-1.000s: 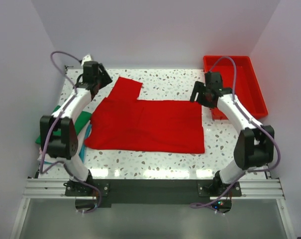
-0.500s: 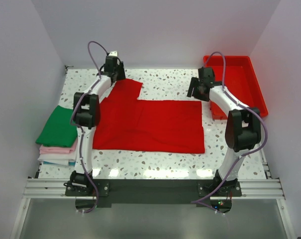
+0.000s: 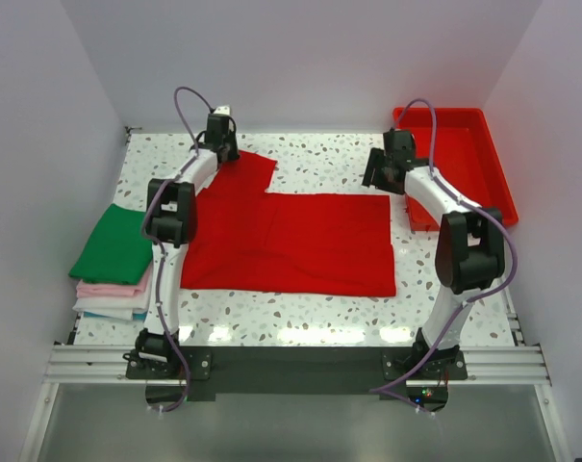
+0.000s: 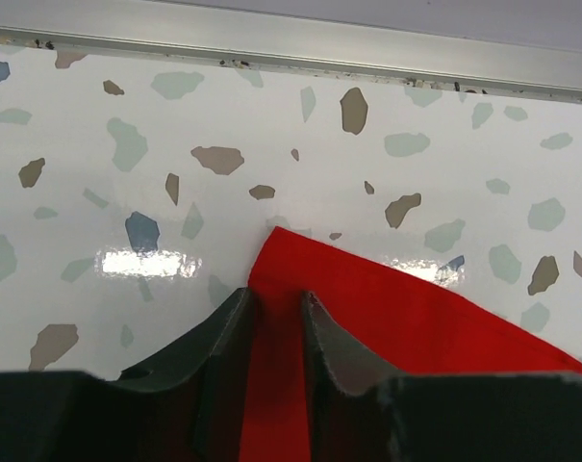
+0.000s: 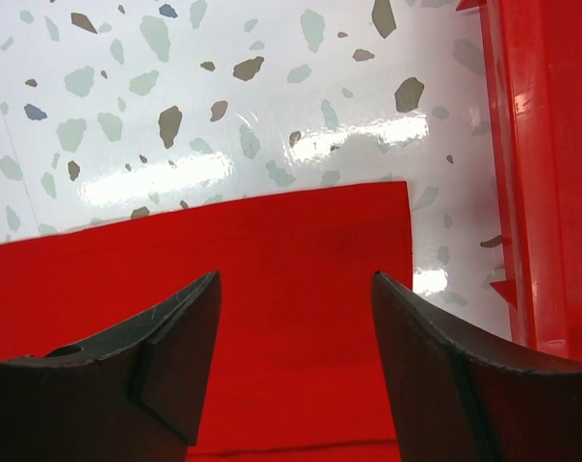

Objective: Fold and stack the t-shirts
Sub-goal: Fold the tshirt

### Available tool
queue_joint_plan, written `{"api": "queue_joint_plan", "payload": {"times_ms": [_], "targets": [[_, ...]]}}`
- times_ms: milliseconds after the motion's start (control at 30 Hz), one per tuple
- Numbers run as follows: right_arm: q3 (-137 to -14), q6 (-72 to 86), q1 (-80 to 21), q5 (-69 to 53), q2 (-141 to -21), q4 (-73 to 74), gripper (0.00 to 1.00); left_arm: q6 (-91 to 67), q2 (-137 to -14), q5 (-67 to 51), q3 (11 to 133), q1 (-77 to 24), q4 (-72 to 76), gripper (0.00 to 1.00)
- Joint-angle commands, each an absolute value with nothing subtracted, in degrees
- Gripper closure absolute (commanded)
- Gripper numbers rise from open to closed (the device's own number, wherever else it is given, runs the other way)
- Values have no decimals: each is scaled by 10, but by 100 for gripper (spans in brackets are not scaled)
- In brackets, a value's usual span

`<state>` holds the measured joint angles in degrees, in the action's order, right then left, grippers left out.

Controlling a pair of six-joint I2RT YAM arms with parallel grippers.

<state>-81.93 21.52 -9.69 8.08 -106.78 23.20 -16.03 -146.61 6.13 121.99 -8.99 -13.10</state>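
A bright red t-shirt (image 3: 291, 241) lies flat on the speckled table, one sleeve pointing to the far left. My left gripper (image 3: 223, 150) is at that sleeve's far corner. In the left wrist view its fingers (image 4: 276, 296) stand a narrow gap apart, astride the sleeve's edge, with red cloth (image 4: 416, 318) lying flat between them. My right gripper (image 3: 379, 181) is wide open over the shirt's far right corner (image 5: 271, 250), fingertips (image 5: 295, 289) low above the cloth. Folded t-shirts are stacked at the left edge: green (image 3: 113, 243) on top, then pink (image 3: 113, 287), white and teal under it.
A rigid red plastic tray (image 3: 464, 154) stands at the back right, its wall (image 5: 550, 173) just to the right of my right gripper. A metal rail (image 4: 291, 38) runs along the table's far edge, close behind the left gripper.
The left arm came down to the far sleeve corner, and its jaws narrowed around the cloth. The right gripper shifted slightly towards the back, over the shirt's corner.
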Motion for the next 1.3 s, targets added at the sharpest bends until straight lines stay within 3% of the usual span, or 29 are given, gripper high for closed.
{"api": "queue_joint_plan", "payload": {"times_ms": [0, 133, 300, 633, 1267], "targets": [[-820, 204, -96, 98, -1071, 234, 33, -182, -1480, 37, 1228, -91, -129, 70], [-828, 200, -98, 91, -1093, 249, 34, -196, -1462, 28, 1203, -91, -99, 88], [-848, 198, -100, 126, -1114, 287, 34, -213, -1427, 28, 1177, -90, -64, 100], [-885, 195, -100, 179, -1179, 303, 36, -246, -1383, 11, 1131, -74, -13, 100], [-969, 193, -96, 210, -1265, 306, 43, -257, -1398, -18, 1151, -65, 11, 100]]}}
